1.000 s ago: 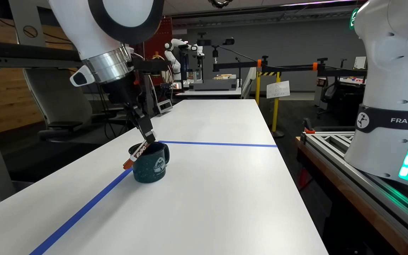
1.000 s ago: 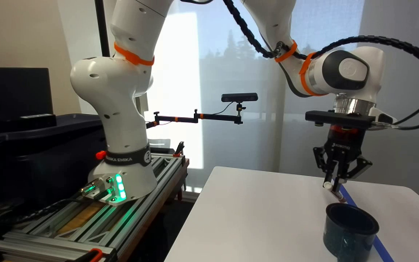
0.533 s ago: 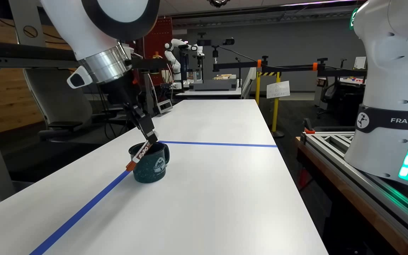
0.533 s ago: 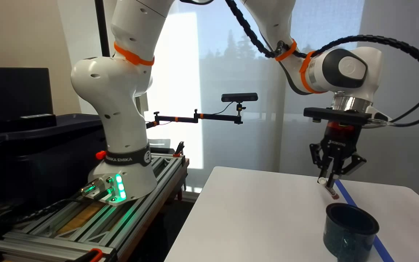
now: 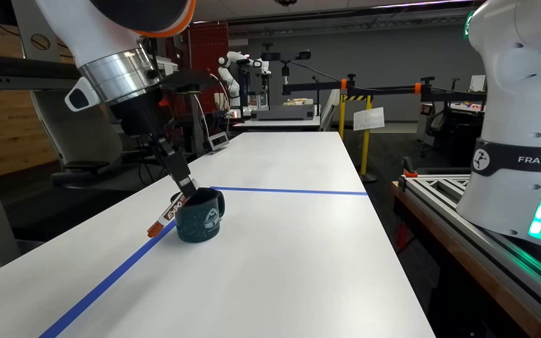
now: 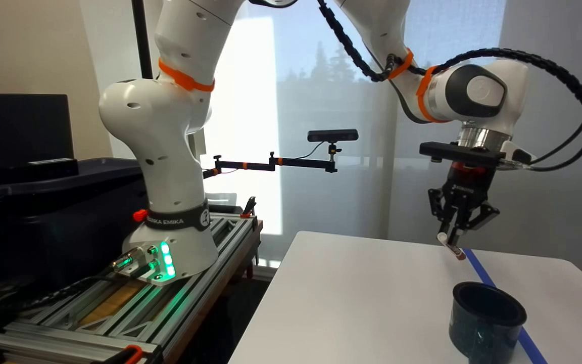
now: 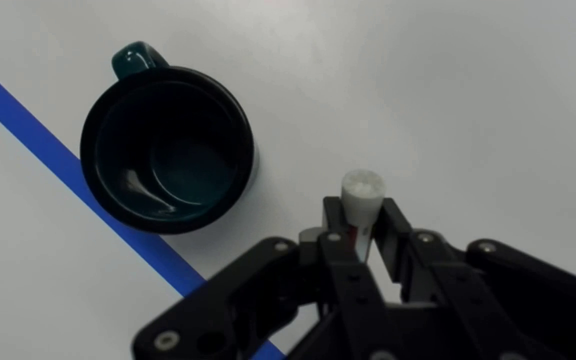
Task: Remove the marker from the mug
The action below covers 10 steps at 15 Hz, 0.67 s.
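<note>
1. Wrist view: the gripper [image 7: 361, 215] has its jaws pinching the marker [image 7: 363, 202], white end poking up between them; the mug [image 7: 168, 150] stands to the left, apart from it, with no marker inside.
2. Over the last second, in an exterior view, the marker [image 6: 453, 249] has shifted left and toward the far side, widening its gap from the mug, which has not budged.
3. In an exterior view, the marker [image 5: 173, 213] has shifted left and nearer, along the blue tape line [image 5: 111, 280]. It slants, reddish-brown end [image 5: 155, 230] low, and crosses the mug's outline (a trick of the sightline; the wrist view shows them apart).
4. For the task, the change suggests that the pulling-out is over and the gripper is carrying the marker away; what likely remains is setting it on the table [image 6: 361, 303] and letting go.
5. The reddish-brown end is clear of the table. Released at this slant, the marker would probably tip and roll; a flatter placement seems wise.
</note>
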### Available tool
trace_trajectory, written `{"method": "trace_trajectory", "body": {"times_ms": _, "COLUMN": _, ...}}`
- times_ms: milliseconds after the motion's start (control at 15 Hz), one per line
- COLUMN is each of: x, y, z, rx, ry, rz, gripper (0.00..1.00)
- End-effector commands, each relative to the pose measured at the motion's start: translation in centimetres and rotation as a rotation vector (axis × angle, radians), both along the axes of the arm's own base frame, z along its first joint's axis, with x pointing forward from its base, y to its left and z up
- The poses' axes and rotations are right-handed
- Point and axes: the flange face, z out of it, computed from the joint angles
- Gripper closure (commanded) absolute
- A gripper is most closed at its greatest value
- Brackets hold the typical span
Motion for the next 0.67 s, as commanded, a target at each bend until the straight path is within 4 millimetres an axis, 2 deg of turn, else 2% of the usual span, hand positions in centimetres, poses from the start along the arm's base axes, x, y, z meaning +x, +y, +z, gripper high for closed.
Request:
{"method": "trace_trajectory", "body": {"times_ms": 0, "x": 0.8, "y": 0.2, "z": -2.1, "rx": -0.023, "ry": -0.06, "rz": 0.032, "gripper": 0.95}}
{"method": "trace_trajectory", "body": {"times_ms": 333, "x": 1.4, "y": 0.1, "z": -5.6, "rx": 0.006, "ry": -0.081, "rz": 0.058, "gripper": 0.95}}
{"method": "trace_trajectory", "body": {"times_ms": 600, "x": 1.7, "y": 0.2, "z": -7.4, "rx": 0.023, "ry": -0.106, "rz": 0.076, "gripper": 0.95}}
